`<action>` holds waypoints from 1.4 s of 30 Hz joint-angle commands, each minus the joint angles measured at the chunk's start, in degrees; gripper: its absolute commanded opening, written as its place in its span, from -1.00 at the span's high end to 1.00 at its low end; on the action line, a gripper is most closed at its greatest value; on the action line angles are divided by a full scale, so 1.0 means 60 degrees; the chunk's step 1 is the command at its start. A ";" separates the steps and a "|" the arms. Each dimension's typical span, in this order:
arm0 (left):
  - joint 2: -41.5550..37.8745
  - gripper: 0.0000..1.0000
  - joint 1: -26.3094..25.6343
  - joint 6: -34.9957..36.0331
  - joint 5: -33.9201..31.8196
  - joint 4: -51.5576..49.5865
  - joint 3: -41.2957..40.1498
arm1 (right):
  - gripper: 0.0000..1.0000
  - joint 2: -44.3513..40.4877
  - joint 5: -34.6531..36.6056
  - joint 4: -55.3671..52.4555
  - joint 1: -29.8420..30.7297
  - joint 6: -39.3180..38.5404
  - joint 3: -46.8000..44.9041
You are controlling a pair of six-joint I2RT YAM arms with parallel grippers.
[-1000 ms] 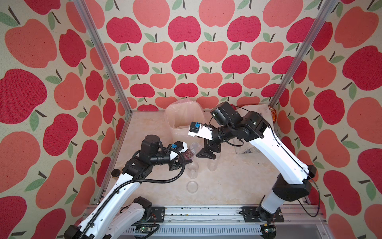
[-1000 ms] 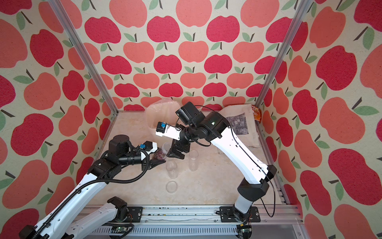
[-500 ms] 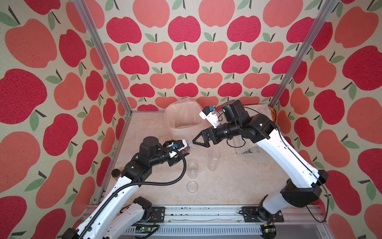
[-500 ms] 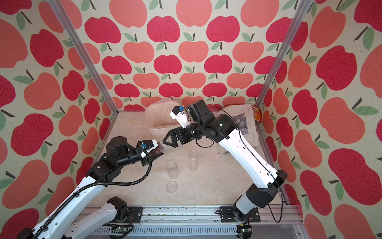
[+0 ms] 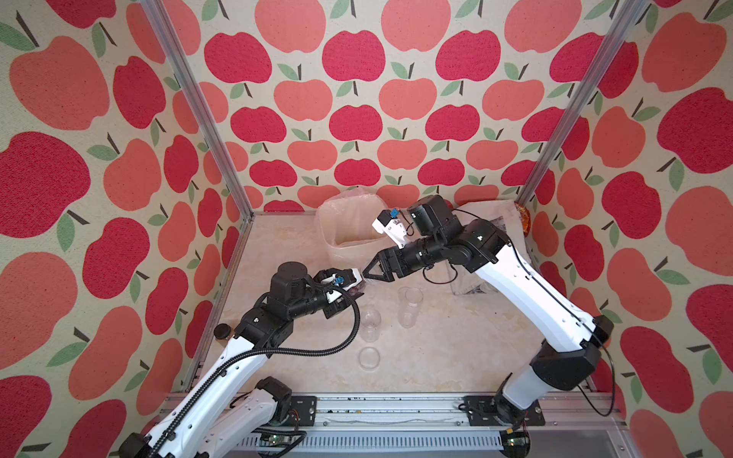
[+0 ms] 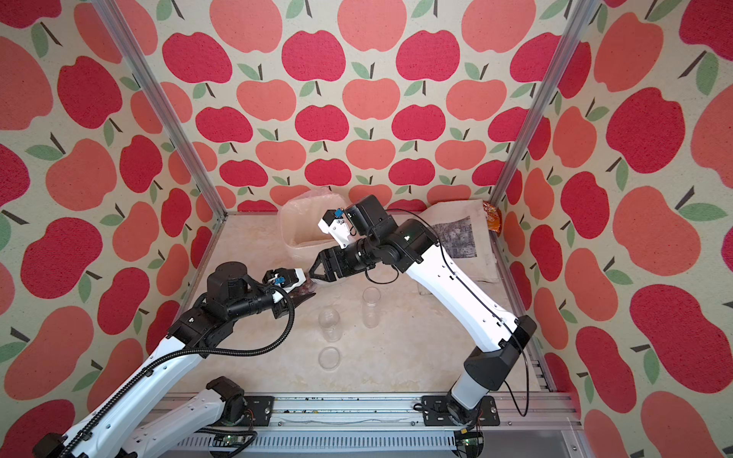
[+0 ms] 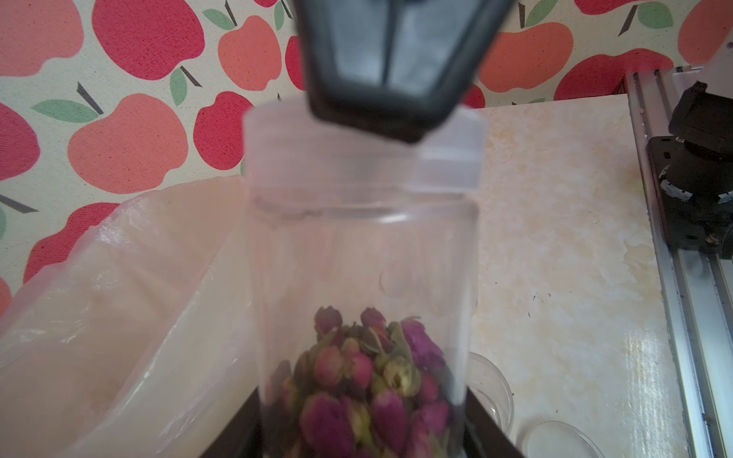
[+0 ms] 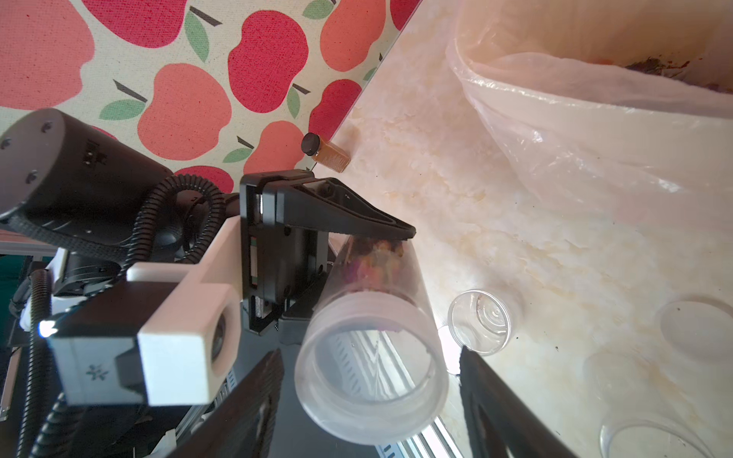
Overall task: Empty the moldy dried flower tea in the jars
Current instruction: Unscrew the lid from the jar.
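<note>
In both top views the left fingers (image 6: 304, 297) are closed on a clear jar (image 5: 355, 286), which is held tilted above the bench (image 5: 436, 349) with its capped end raised toward the other arm. The right fingers (image 5: 375, 265) stand apart at that end, just in front of the lined waste bin (image 5: 346, 222). Both forearms reach inward and meet near the middle of the bench, with the right wrist turned toward the left arm. One empty jar (image 5: 370, 324) and a second one (image 5: 411, 304) stand open near them, and a loose lid (image 5: 369, 358) lies closer to the front rail.

In the left wrist view we see the clear jar (image 7: 361, 269) with its base between the left fingers (image 7: 488, 436). The dried rose buds (image 7: 357, 376) are piled at that end. One of the right fingers (image 7: 337, 107) overlaps the screw lid (image 7: 357, 158) at the far end. It is blurred, so we cannot tell if it touches.

In the right wrist view the screw lid (image 8: 373, 368) sits between the right fingers (image 8: 503, 408). They are open, with a thin gap on each side. One of the left fingers (image 8: 337, 216) presses the jar wall beside the dried rose buds (image 8: 377, 257).
</note>
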 commanded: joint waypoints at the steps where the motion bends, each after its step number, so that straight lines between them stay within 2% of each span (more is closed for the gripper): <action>1: 0.0012 0.87 -0.0055 0.0105 -0.0070 0.0167 0.0088 | -0.43 0.0159 0.0168 -0.0340 0.0091 -0.0240 0.0235; 6: 0.0041 0.88 -0.0083 0.0102 -0.0090 0.0189 0.0072 | -0.07 0.0337 0.0049 -0.0497 0.0106 -0.0533 0.0433; 9: 0.0034 0.88 -0.0083 0.0063 0.0017 0.0146 0.0074 | 0.11 0.0566 -0.0030 -0.0893 0.0108 -0.1315 0.0842; 13: 0.0027 0.89 -0.0060 -0.0064 0.0705 -0.0007 0.0088 | 0.21 0.1080 -0.0023 -0.2016 0.0121 -0.3768 0.1922; 17: 0.0123 0.89 0.0176 -0.0300 0.2416 -0.0544 0.0228 | 0.21 0.1772 0.0563 -0.3771 0.0237 -0.7153 0.3584; 21: 0.0331 0.91 0.0510 -0.0528 0.4321 -0.1161 0.0397 | 0.25 0.2143 0.1461 -0.4550 0.0465 -0.9102 0.4416; 23: 0.0393 0.92 0.0596 -0.0628 0.4781 -0.1277 0.0396 | 0.26 0.2106 0.1688 -0.4554 0.0576 -0.9668 0.4431; 29: 0.0479 0.93 0.0888 -0.0734 0.5645 -0.1477 0.0381 | 0.25 0.1778 0.1531 -0.4168 0.0770 -1.0213 0.4034; 33: 0.0470 0.92 0.0914 -0.0724 0.5589 -0.1488 0.0377 | 0.17 0.1480 0.1678 -0.3648 0.0831 -1.0227 0.3535; 42: 0.0437 0.92 0.0914 -0.0750 0.5432 -0.1378 0.0300 | 0.17 0.1407 0.1314 -0.3521 0.0882 -1.0287 0.3272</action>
